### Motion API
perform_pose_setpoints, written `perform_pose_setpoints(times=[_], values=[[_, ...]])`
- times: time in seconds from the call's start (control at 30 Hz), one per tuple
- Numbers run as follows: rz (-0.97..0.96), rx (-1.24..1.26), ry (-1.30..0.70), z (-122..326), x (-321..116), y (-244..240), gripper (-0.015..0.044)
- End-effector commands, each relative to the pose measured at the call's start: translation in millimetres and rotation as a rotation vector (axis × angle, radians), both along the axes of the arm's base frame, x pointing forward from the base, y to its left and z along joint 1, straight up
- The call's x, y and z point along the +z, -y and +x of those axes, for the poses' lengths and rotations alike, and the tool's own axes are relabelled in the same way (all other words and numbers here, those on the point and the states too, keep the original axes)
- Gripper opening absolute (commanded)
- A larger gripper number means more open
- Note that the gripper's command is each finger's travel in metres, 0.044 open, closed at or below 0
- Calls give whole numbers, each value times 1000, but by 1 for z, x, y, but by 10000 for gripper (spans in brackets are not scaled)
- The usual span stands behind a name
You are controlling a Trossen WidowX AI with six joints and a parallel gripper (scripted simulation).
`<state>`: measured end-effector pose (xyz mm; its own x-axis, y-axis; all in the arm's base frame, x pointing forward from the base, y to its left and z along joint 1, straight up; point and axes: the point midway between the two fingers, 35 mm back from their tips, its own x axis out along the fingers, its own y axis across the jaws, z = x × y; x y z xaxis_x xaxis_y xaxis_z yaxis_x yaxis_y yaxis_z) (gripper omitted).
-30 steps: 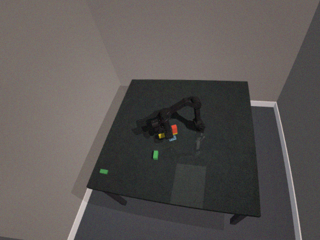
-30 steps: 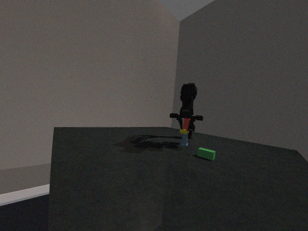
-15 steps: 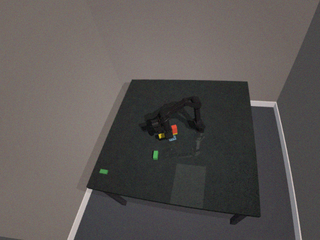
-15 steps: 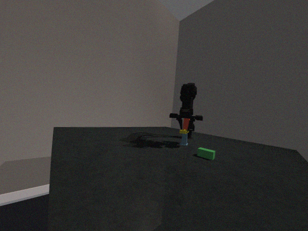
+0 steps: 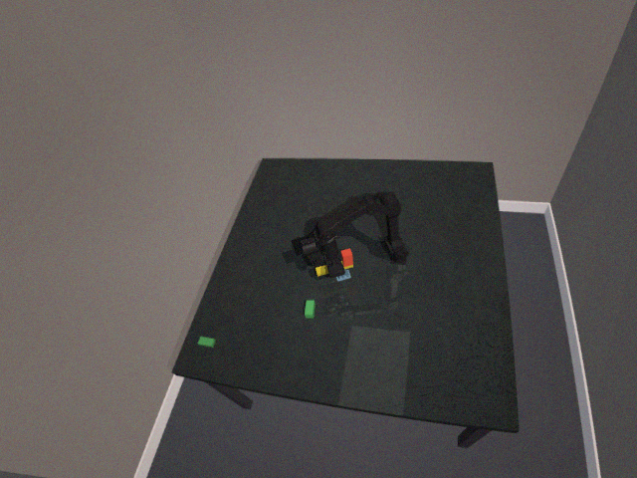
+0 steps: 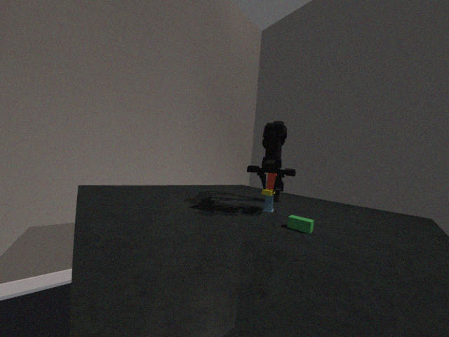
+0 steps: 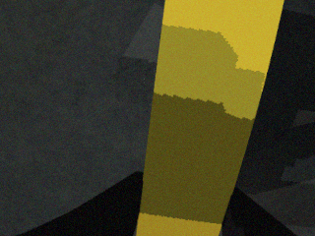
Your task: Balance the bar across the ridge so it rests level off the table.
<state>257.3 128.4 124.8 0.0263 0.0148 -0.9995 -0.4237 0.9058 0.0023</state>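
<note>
A yellow bar (image 5: 321,270) (image 6: 268,192) (image 7: 197,113) has a red block (image 5: 346,257) (image 6: 271,180) on one end. My gripper (image 5: 335,267) (image 6: 271,187) (image 7: 184,188) is shut on the bar, one finger on each side of it. The light-blue ridge (image 5: 343,276) (image 6: 268,203) stands upright on the table. In the exterior view the bar's underside meets the ridge's top in the picture; whether they touch is too small to tell. That view shows the bar nearly end-on, so its tilt is hard to judge. The gripper hides the bar's middle in the top view.
A green block (image 5: 310,309) (image 6: 300,224) lies in front of the ridge on the dark table (image 5: 447,319) (image 6: 163,253). Another green block (image 5: 206,342) lies near the table's front left corner. The arm reaches over from behind the bar.
</note>
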Motion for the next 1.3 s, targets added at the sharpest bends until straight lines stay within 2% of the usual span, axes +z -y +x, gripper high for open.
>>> perform_pose_setpoints(times=[0.0, 1.27], values=[[-1, -6, 2, 0, -1, 0, 0], [-1, -6, 2, 0, -4, 0, 0]])
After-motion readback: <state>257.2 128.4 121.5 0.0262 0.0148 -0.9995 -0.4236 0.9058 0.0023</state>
